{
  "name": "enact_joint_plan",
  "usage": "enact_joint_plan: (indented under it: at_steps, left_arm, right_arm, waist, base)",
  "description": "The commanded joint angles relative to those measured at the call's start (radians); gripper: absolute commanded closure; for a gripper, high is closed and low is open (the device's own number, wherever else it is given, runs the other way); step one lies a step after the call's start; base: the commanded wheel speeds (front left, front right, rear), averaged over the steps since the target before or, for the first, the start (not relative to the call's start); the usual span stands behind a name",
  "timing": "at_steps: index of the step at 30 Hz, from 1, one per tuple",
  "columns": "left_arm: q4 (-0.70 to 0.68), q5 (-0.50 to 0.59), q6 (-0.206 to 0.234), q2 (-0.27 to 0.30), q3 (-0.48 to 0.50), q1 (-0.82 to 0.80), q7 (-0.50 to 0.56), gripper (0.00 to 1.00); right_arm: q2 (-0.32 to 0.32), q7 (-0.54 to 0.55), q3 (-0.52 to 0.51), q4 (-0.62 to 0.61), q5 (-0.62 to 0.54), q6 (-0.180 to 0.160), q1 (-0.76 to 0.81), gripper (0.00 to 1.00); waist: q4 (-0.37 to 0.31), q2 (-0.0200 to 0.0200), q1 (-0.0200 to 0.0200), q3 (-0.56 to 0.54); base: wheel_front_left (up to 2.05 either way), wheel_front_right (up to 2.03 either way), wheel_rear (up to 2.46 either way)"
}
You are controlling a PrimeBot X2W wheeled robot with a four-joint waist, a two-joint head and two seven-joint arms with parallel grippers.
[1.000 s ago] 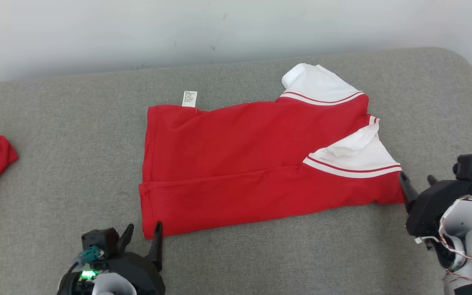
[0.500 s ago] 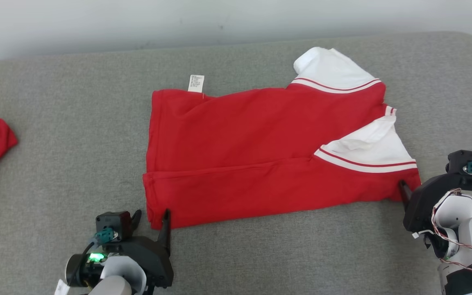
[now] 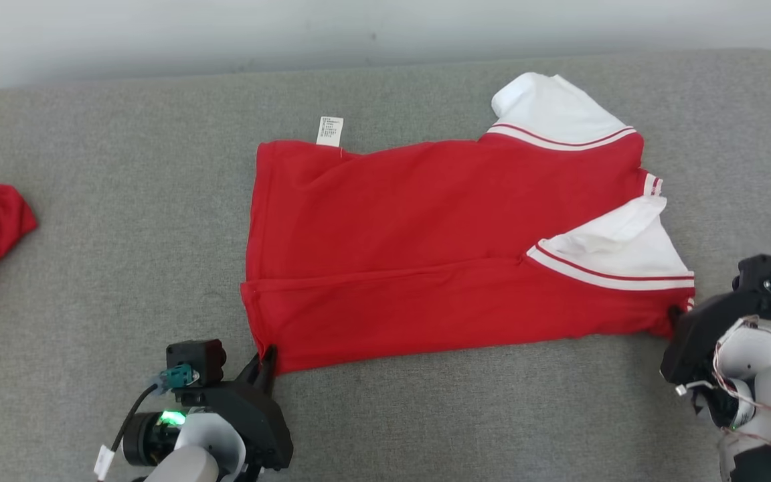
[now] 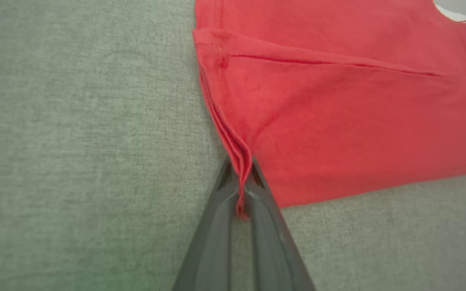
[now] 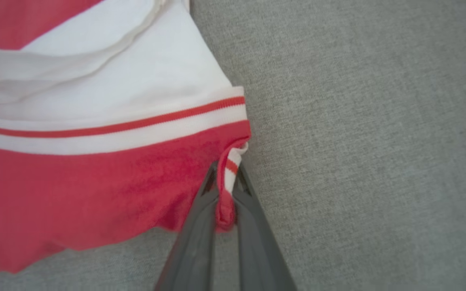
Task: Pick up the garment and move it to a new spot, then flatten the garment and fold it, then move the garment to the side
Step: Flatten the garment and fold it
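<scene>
grey cushion (image 3: 124,167); left gripper (image 3: 266,356) and right gripper (image 3: 676,313) have clamped the garment (image 3: 425,254)

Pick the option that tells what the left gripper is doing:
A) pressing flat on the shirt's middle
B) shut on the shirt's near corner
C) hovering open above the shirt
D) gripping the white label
B: in the left wrist view the left gripper pinches the layered corner edge of the shirt between its two fingers.
</scene>
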Motion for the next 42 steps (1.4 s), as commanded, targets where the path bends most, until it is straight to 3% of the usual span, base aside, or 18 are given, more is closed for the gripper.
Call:
enact_joint_plan:
  at_steps: [1, 10, 17, 25, 26, 27, 28, 37, 42]
  left_arm:
    - [0.03, -0.007, -0.002, -0.004, -0.019, 0.053, 0.024, 1.0]
    - [-0.024, -0.045, 0.001, 0.032, 0.01, 0.128, 0.009, 1.0]
    - [-0.126, -0.045, 0.043, 0.093, 0.014, 0.215, 0.029, 1.0]
    - [-0.192, -0.06, 0.093, 0.118, 0.009, 0.292, 0.065, 1.0]
    - [-0.199, -0.06, 0.097, 0.12, 0.009, 0.297, 0.068, 0.83]
    - [-0.204, -0.06, 0.104, 0.121, 0.01, 0.303, 0.066, 0.46]
    - [-0.208, -0.057, 0.112, 0.124, 0.012, 0.308, 0.062, 0.0]
    - [-0.269, -0.053, 0.141, 0.147, 0.029, 0.303, 0.058, 0.0]
    - [-0.299, -0.047, 0.135, 0.177, 0.046, 0.242, 0.081, 0.0]
  right_arm:
    - [0.002, -0.001, -0.004, 0.006, 0.005, -0.003, 0.029, 1.0]
    - [0.015, -0.012, -0.012, -0.141, 0.082, -0.003, 0.159, 1.0]
    - [0.039, 0.04, -0.032, -0.281, 0.099, -0.003, 0.304, 1.0]
    - [0.067, 0.073, -0.047, -0.374, 0.105, -0.003, 0.42, 1.0]
    - [0.068, 0.071, -0.048, -0.378, 0.103, -0.003, 0.425, 1.0]
    - [0.069, 0.068, -0.051, -0.382, 0.099, -0.003, 0.431, 0.86]
    - [0.071, 0.064, -0.053, -0.384, 0.096, -0.003, 0.435, 0.0]
    - [0.075, 0.036, -0.056, -0.419, 0.087, -0.003, 0.393, 0.0]
    - [0.058, 0.068, -0.038, -0.442, 0.073, -0.002, 0.323, 0.0]
  waist:
    - [-0.005, 0.0001, -0.0001, -0.01]
    - [-0.02, 0.0001, -0.0001, -0.09]
    - [-0.023, 0.0001, -0.0001, -0.14]
    - [-0.026, 0.0001, -0.0001, -0.163]
    - [-0.027, 0.0001, -0.0001, -0.165]
    - [-0.028, 0.0001, -0.0001, -0.167]
    - [-0.028, 0.0001, -0.0001, -0.17]
    - [-0.024, 0.0001, -0.0001, -0.171]
    - [-0.02, 0.0001, -0.0001, -0.155]
  base:
    - [0.0, 0.0, 0.0]
    - [0.0, 0.0, 0.0]
    - [0.0, 0.0, 0.0]
    - [0.0, 0.0, 0.0]
    - [0.0, 0.0, 0.0]
    - [0.0, 0.0, 0.0]
    - [0.0, 0.0, 0.0]
    - [0.0, 0.0, 0.0]
    - [0.0, 0.0, 0.0]
